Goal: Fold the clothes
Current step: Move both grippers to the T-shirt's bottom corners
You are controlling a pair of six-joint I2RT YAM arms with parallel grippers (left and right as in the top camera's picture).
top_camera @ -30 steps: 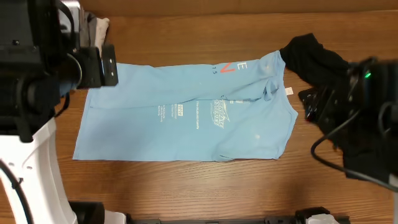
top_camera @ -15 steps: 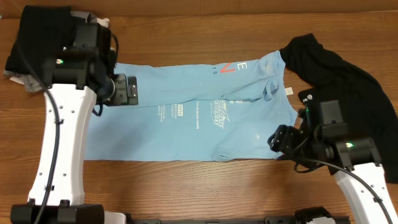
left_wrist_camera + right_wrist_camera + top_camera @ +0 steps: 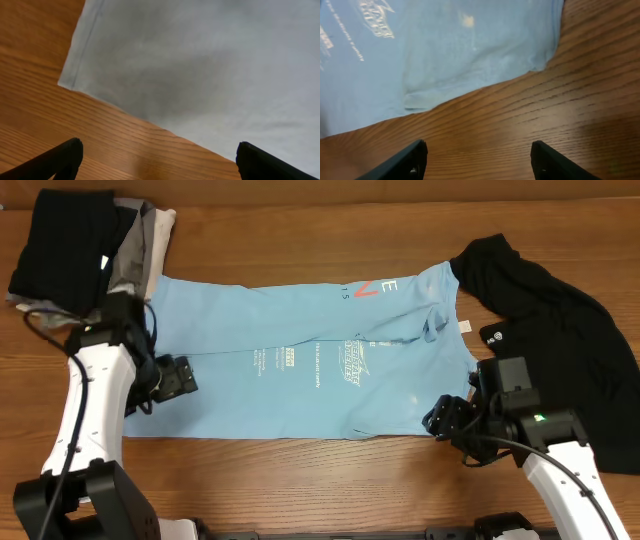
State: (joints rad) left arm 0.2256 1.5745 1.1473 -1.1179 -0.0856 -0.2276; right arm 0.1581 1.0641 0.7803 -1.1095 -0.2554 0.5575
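Observation:
A light blue T-shirt point(image 3: 300, 360) with white print lies spread flat across the wooden table. My left gripper point(image 3: 172, 377) is open and empty, low at the shirt's left hem; the left wrist view shows the shirt's corner point(image 3: 75, 82) and bare wood between my fingers point(image 3: 157, 160). My right gripper point(image 3: 445, 418) is open and empty at the shirt's lower right corner; the right wrist view shows that edge of the shirt point(image 3: 470, 60) just beyond my fingers point(image 3: 477, 160), which hang over bare wood.
A black garment point(image 3: 545, 290) lies crumpled at the right, under my right arm. A stack of folded dark and grey clothes point(image 3: 75, 250) sits at the back left corner.
Both arms have swung in and down. The left gripper moved from the shirt's upper left to its lower left hem. The right gripper moved to the lower right corner.

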